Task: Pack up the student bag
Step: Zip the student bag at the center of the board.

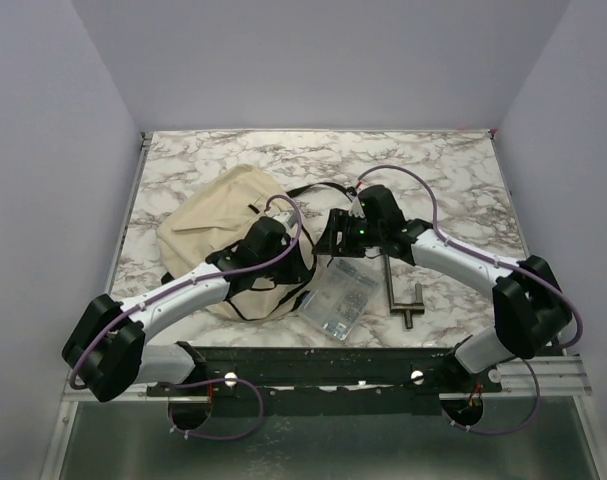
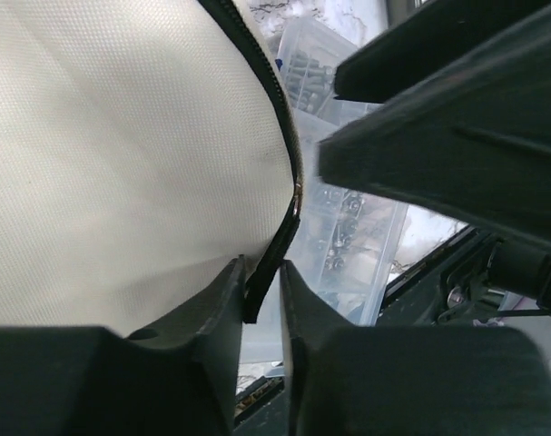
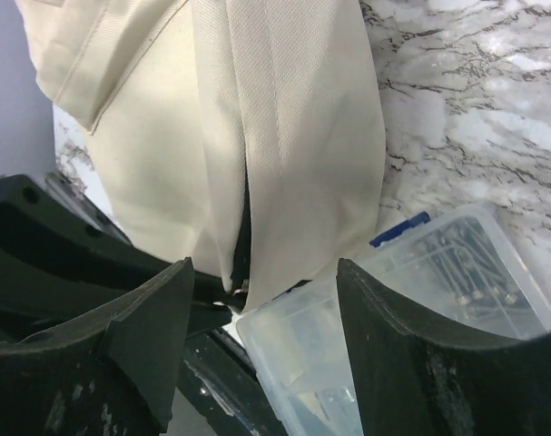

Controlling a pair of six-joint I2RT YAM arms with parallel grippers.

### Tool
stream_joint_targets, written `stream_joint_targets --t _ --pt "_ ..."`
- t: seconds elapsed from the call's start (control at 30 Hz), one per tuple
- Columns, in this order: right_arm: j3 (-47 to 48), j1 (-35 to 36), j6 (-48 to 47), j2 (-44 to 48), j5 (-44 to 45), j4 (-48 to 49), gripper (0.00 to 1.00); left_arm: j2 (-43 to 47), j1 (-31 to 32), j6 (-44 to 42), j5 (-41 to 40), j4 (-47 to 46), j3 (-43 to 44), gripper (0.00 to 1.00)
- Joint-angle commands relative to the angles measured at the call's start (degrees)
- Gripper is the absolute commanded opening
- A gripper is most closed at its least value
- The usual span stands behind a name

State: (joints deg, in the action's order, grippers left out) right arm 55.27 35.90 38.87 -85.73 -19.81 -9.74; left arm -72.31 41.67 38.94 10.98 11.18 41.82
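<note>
- The left gripper (image 2: 261, 277) is clenched on the black zip edge (image 2: 291, 154) of the student bag (image 1: 215, 238).
- The right gripper (image 3: 263, 268) is released and holds nothing.
- Seen from the top, the bag lies at 9 o'clock from the right gripper. The clear plastic box (image 1: 341, 298) lies at 6 o'clock, with its long axis from 1 to 7 o'clock.
- I think the right arm is nearer to the box.

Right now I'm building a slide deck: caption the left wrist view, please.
Left gripper straddling the student bag's black zip edge, clear parts box beyond.
</note>
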Motion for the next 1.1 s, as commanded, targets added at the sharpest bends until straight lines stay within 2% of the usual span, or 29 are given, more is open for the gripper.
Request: stream_joint_targets --t 0.0,0.1,0.2,0.27,0.3,0.37,0.43,0.47,0.5,0.53,0.63,0.73,0.83,0.9,0.93,1.0,1.07 --pt "3.2 1.1 -3.3 -3.6 0.7 0.6 0.69 -1.4 0.3 -2.5 -1.2 0.2 2.6 0.17" --pt "3.7 1.4 -4.4 -5.3 1.8 0.8 0.71 -1.8 0.3 -3.5 -0.6 0.2 2.7 0.00" --pt "3.9 2.0 -3.9 -7.1 0.7 2.8 0.69 -1.3 0.3 -4.1 0.4 0.2 2.4 0.00" --pt "4.7 2.9 -3.1 -8.6 0.6 3.0 0.64 -0.8 0.3 -4.5 0.9 0.3 2.2 0.00" --pt "5.1 3.1 -2.4 -9.1 1.0 2.9 0.58 -0.4 0.3 -4.5 0.8 0.9 2.3 0.00" --pt "4.6 3.3 -0.3 -9.5 1.7 4.5 0.41 0.3 0.4 -4.0 0.0 3.4 2.5 0.00" --pt "4.1 3.3 2.1 -9.1 4.6 6.0 0.19 1.1 0.4 -2.7 -2.3 7.5 2.8 0.00" --pt "4.4 2.8 2.6 -9.0 6.5 6.0 0.03 1.9 0.5 -1.8 -3.3 8.8 2.2 0.00" --pt "4.8 1.8 3.0 -9.2 7.2 6.2 0.00 3.1 0.7 -0.9 -4.4 10.2 1.3 0.00" --pt "5.1 0.3 3.4 -9.7 6.8 6.9 0.00 4.3 0.9 -0.1 -5.1 11.4 0.0 0.00" --pt "6.9 -6.2 4.7 -12.7 -1.8 10.5 0.00 8.8 1.5 1.2 -7.7 14.1 -5.1 0.00" --pt "13.7 -9.3 1.5 -18.1 -7.6 9.0 0.00 13.7 1.5 1.1 -10.5 15.3 -9.1 0.00" --pt "24.8 -9.7 -3.8 -24.7 -9.5 0.5 0.00 17.1 1.5 0.5 -10.5 13.9 -11.0 0.00" --pt "32.7 -9.7 -7.8 -29.0 -10.3 -8.5 0.00 17.7 1.5 -1.0 -10.5 11.3 -10.3 0.00" --pt "34.6 -9.5 -9.0 -29.7 -8.6 -12.1 0.10 17.6 1.5 -2.0 -10.5 10.1 -9.4 0.00" --pt "31.9 -8.7 -9.3 -27.2 -3.3 -13.9 0.44 16.5 1.3 -3.2 -12.2 9.2 -6.4 0.00" --pt "26.9 -7.3 -8.7 -21.1 4.9 -15.3 0.58 15.0 1.3 -4.6 -12.2 9.2 -3.2 0.00"
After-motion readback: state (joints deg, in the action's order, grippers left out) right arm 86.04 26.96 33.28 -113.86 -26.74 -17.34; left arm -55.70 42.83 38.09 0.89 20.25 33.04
